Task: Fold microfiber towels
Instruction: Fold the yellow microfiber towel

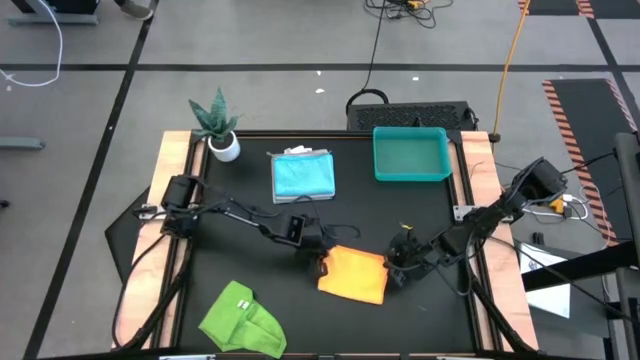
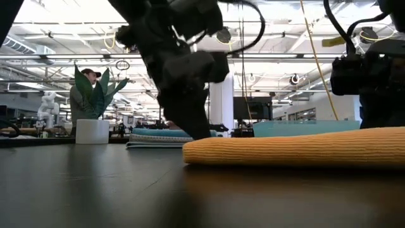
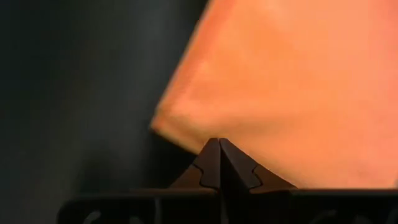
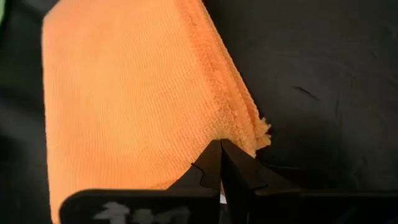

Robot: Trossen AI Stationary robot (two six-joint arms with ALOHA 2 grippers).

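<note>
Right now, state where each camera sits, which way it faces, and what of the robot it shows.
High view: overhead, angled down; both arms, table, folded stack, teal tray, plant, green towel.
Low view: table-top height, level across; arms descend beside the orange towel.
Left wrist view: left gripper shut at the towel's edge.
Right wrist view: right gripper shut at its layered edge.
All views share the orange towel.

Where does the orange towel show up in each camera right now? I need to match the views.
High view: orange towel lies front of centre, between both grippers.
Low view: it is the folded slab across the right half.
Left wrist view: it fills the upper right.
Right wrist view: it fills the left.
Shared landmark: the black table.
</note>
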